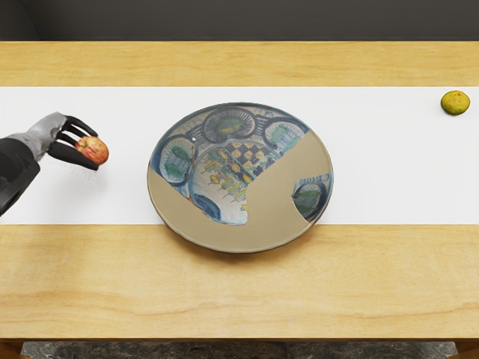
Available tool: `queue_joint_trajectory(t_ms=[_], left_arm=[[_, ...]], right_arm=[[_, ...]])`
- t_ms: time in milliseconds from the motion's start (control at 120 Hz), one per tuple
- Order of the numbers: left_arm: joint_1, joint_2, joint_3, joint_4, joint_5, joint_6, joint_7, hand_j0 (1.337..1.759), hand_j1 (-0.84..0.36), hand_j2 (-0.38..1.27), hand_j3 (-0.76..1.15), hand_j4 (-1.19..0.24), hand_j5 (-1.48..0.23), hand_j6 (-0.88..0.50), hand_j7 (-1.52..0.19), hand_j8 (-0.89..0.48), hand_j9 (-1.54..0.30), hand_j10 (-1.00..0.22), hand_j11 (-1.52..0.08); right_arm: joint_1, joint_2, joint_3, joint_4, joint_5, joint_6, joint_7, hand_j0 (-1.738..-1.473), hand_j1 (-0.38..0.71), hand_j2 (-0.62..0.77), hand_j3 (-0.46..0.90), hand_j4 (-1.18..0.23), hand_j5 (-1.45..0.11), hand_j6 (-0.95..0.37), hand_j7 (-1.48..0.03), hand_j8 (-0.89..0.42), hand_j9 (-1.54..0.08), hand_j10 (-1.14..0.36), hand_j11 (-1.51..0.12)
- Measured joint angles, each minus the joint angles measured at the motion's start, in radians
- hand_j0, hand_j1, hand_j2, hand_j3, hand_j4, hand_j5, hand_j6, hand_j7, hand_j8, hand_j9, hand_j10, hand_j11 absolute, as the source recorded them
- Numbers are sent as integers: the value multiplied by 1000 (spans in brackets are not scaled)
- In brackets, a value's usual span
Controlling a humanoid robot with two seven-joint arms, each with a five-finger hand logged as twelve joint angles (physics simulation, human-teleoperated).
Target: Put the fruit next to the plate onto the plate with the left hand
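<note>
Holding the reddish fruit in the curled fingers of the left hand, left of the plate and apart from it, grasp seemingly made; next, lifting clear, carrying rightward past the rim, releasing gently.

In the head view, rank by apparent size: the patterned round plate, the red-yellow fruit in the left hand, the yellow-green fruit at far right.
1. Patterned round plate, clearly largest.
2-3. Red-yellow fruit and yellow-green fruit look alike; the left hand partly covers the first, so unranked.
</note>
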Motion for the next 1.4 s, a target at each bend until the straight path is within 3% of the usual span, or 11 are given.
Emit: queue_joint_trajectory(t_ms=[183, 583, 1400], left_arm=[[-22, -28, -11, 0, 1, 0, 0, 1656, -283, 294, 0, -551, -857, -412, -846, -478, -842, -633, -842], [-63, -101, -33, 2, 0, 1, 0, 1657, -307, 401, 0, -586, -842, -440, -835, -505, -834, -632, -835], [-90, -252, -34, 3, 0, 4, 1, 1658, -310, 423, 0, -602, -823, -467, -822, -550, -825, -628, -825]], right_arm=[[0, 0, 0, 0, 0, 0, 0, -1658, -324, -4, 0, -20, -26, -20, -26, -20, -26, -20, -26], [0, 0, 0, 0, 0, 0, 0, -1658, -324, -4, 0, -20, -26, -20, -26, -20, -26, -20, -26], [0, 0, 0, 0, 0, 0, 0, -1658, -324, -4, 0, -20, -26, -20, -26, -20, -26, -20, -26]])
